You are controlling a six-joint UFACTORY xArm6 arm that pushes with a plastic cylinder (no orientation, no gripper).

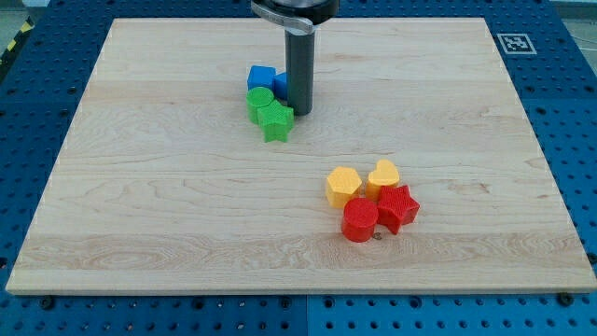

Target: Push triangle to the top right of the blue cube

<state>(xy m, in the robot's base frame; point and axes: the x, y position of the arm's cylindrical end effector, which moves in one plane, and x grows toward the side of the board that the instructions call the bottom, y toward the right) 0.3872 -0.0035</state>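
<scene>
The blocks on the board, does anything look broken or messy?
Nothing looks broken or spilled. The blue cube, green cylinder and green star huddle beside my tip. Another blue block is mostly hidden behind the rod, so I cannot tell its shape.

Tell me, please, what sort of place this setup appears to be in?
Probably a robotics lab bench: a wooden board lies on a blue perforated table, a printed marker tag sits at the board's corner, and my tip stands beside small coloured blocks.
</scene>
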